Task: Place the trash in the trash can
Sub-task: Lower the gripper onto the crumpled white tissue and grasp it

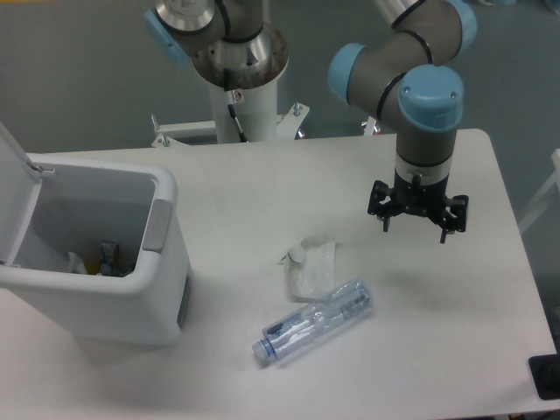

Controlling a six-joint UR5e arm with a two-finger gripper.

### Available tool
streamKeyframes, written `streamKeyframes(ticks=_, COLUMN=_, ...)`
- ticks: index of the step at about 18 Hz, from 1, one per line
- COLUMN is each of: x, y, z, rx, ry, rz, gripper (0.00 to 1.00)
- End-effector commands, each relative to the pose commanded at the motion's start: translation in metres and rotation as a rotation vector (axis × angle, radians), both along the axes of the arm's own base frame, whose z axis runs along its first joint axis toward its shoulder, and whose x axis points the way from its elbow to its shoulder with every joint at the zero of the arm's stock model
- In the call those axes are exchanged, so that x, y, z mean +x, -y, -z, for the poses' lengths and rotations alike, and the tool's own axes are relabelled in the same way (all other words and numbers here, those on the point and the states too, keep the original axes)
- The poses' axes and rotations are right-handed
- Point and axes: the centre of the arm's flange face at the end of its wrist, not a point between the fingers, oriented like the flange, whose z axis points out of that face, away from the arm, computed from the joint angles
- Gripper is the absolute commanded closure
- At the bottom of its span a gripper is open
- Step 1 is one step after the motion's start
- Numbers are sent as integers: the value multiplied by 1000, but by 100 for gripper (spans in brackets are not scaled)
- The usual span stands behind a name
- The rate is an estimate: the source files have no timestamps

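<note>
A crumpled translucent-white plastic wrapper (312, 266) lies on the white table near its middle. Just below it, touching or nearly touching, a clear crushed bottle (317, 320) lies on its side, blue cap toward the lower left. The white boxy trash can (131, 302) stands at the left with its lid (16, 188) swung up and a grey latch (158, 225) on its rim; some items show inside. My gripper (415, 226) hangs above the table to the right of the wrapper, fingers spread open, holding nothing.
The arm's white pedestal (238, 96) rises at the table's back edge. A dark object (545, 376) sits at the table's front right corner. The table's right edge runs close to the gripper's side.
</note>
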Motion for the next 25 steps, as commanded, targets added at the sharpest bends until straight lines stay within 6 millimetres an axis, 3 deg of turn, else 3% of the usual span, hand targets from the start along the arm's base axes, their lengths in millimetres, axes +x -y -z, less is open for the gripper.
streamKeyframes(ticks=6, x=20, y=-6, z=12, rx=-21, ry=13, rz=34, gripper=0)
streamKeyframes(ticks=12, x=61, y=-37, z=28, rx=-36, ry=41, rz=107, gripper=0)
streamKeyframes(ticks=18, x=107, y=-46, z=71, rx=-68, ry=93, rz=162, gripper=0)
streamKeyframes(ticks=25, x=136, y=-66, z=108, rx=-113, ry=154, rz=220, gripper=0)
